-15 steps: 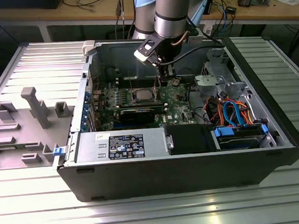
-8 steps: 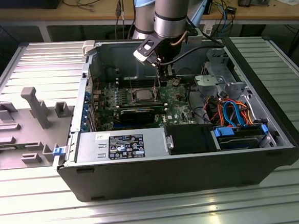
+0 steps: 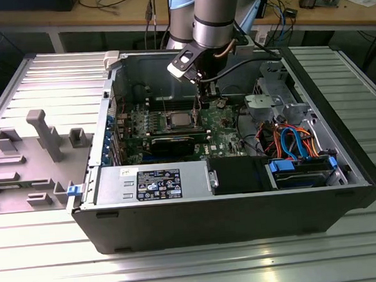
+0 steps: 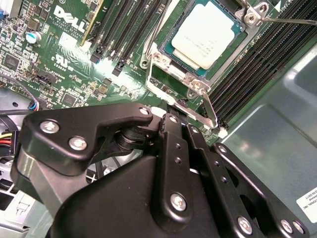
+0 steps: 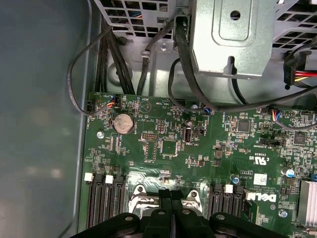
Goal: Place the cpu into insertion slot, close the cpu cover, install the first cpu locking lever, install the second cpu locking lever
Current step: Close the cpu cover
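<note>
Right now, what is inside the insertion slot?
The cpu sits in the insertion slot, silvery face up, with its green rim showing all round. The slot's floor beneath the chip is covered by it and cannot be seen.

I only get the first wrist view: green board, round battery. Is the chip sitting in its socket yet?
Observer: Yes. In the second wrist view the cpu lies flat, framed by its socket.
Operator: Where's the gripper?
Observer: In the exterior view the gripper hangs beside the cpu, toward the exterior view's right.
Operator: What's the computer on?
Observer: The open case rests on a ribbed metal table.
</note>
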